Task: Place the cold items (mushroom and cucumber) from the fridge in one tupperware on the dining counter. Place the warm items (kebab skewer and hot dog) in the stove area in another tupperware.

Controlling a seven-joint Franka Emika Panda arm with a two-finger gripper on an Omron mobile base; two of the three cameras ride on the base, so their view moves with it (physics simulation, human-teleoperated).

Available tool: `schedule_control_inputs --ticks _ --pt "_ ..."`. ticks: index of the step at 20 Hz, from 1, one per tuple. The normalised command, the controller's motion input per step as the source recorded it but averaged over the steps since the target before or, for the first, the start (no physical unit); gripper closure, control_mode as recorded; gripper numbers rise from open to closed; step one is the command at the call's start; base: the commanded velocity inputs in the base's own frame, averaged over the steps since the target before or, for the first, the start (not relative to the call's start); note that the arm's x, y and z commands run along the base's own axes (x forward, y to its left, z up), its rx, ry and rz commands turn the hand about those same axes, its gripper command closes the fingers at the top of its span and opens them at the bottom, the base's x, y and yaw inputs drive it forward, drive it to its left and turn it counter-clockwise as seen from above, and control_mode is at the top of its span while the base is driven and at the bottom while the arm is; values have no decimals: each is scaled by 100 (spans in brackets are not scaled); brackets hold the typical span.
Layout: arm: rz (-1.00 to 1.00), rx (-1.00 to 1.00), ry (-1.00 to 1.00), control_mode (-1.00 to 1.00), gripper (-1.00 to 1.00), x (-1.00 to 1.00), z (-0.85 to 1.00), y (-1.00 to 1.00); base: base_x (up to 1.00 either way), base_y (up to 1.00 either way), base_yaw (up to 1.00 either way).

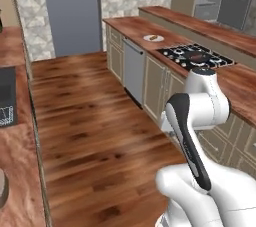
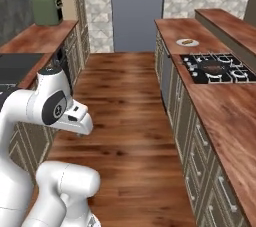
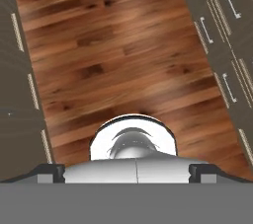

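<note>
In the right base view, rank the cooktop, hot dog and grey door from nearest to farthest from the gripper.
1. Cooktop, on the right counter.
2. Hot dog, further along that counter.
3. Grey door, at the far end.

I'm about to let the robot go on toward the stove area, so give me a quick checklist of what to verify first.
1. Gripper open and empty: ok; its tips stand wide apart over the bare floor, nothing between them.
2. Aisle floor free ahead: ok.
3. Hot dog located: ok; it lies on a small plate on the counter beyond the stove.
4. Kebab skewer located: cannot tell; something dark sits on the stove, too small to name.
5. Tupperware located: cannot tell.
6. Arm within reach of the stove: not ok; it is folded over the aisle.
</note>
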Motion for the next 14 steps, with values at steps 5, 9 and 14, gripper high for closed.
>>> schedule_control_inputs --ticks 5,9,14 --pt "0 0 0 100 -100 0 0 0 100 -12 -5" --pt "0 0 0 100 -100 0 0 0 100 -6 -9" --pt "0 0 0 100 -100 0 0 0 100 0 -12"
